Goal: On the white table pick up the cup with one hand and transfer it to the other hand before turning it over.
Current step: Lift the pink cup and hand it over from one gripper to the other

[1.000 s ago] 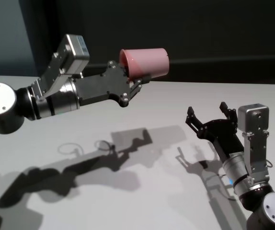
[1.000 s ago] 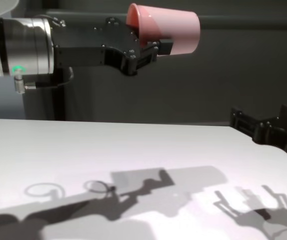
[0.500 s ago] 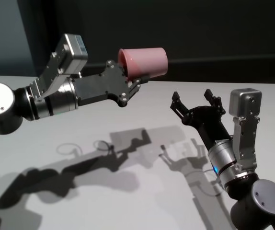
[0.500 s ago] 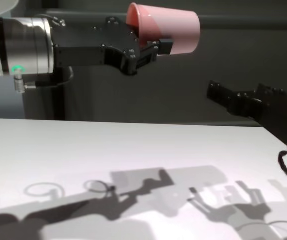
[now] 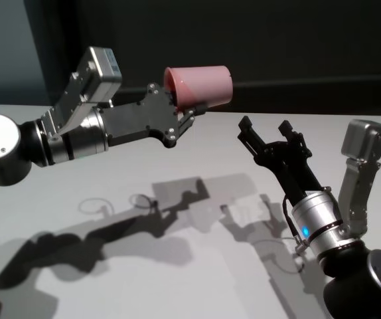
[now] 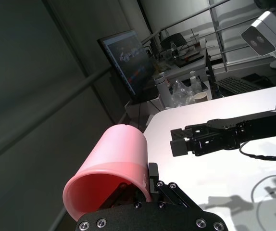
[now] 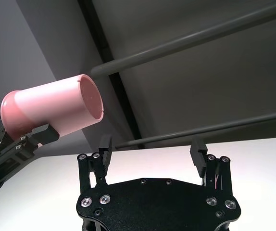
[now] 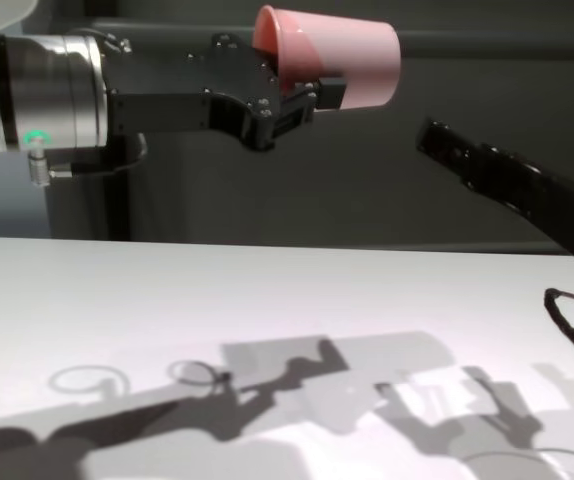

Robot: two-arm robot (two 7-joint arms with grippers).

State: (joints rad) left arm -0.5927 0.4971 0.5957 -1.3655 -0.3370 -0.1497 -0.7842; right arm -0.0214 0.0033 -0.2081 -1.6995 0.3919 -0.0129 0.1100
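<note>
Now the right hand (image 5: 268, 136) is up off its low, parked pose and tipped toward the cup (image 5: 200, 86), closer than a second ago. The left hand (image 5: 185, 114) hasn't budged, and neither has the cup in it. So pickup is done and we're in the approach for the handover; no transfer, no flip yet.

Left hand: clamped tight on the cup wall right at the rim, one finger inside the mouth, one outside. The cup lies on its side in the air, well above the surface (image 5: 177, 266), mouth toward the left arm, closed base pointing at the right hand.

Right hand: fingers (image 7: 197, 150) spread as wide as they go, holding nothing, touching nothing. In the right wrist view the cup sits up and off to one side of the gap between those fingers, not between them. Clear air separates them in the chest view too.

Judgement: the right hand needs to line its gap up on the base end and close on the free part of the body before the left lets go. The smooth, tapered wall could slip if it's grabbed too near the base.
</note>
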